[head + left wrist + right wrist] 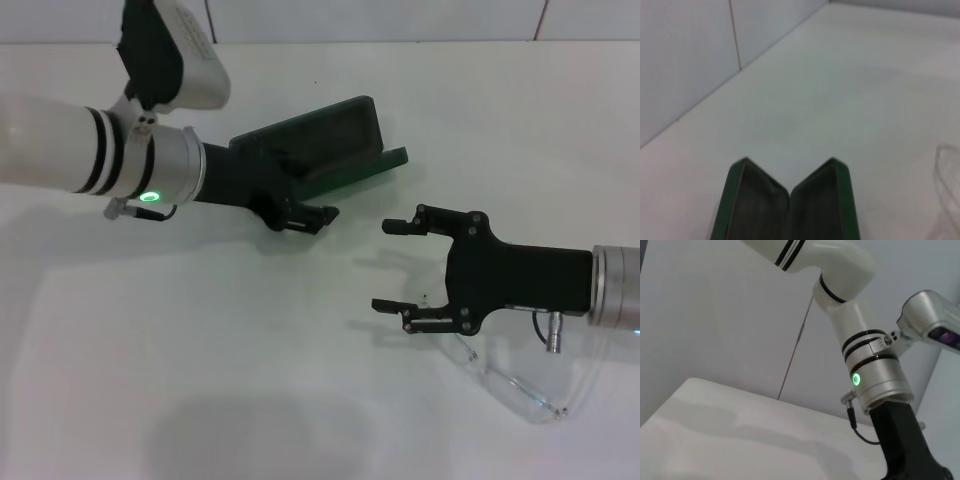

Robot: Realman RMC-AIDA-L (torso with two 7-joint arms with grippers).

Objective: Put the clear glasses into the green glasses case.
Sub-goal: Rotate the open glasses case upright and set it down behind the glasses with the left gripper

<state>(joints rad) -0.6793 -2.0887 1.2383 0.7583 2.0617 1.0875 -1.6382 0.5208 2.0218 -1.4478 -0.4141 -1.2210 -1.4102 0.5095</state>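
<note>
The green glasses case (345, 140) is held open by my left gripper above the table's back middle, lid raised, dark lining showing. In the left wrist view the green glasses case (790, 205) shows end-on, its two halves spread in a V. My left gripper (300, 200) sits at the case's near end, partly overlapping it. The clear glasses (520, 385) lie on the table at the front right, partly under my right arm; a faint edge of the clear glasses (946, 172) shows in the left wrist view. Above and just left of the glasses my right gripper (396, 267) hangs open, with nothing between its fingers.
The white table (200, 380) runs to a pale wall at the back. The left arm (875, 375), with a green light on its wrist, crosses the table's left side; the right wrist view shows that arm, the table and the wall.
</note>
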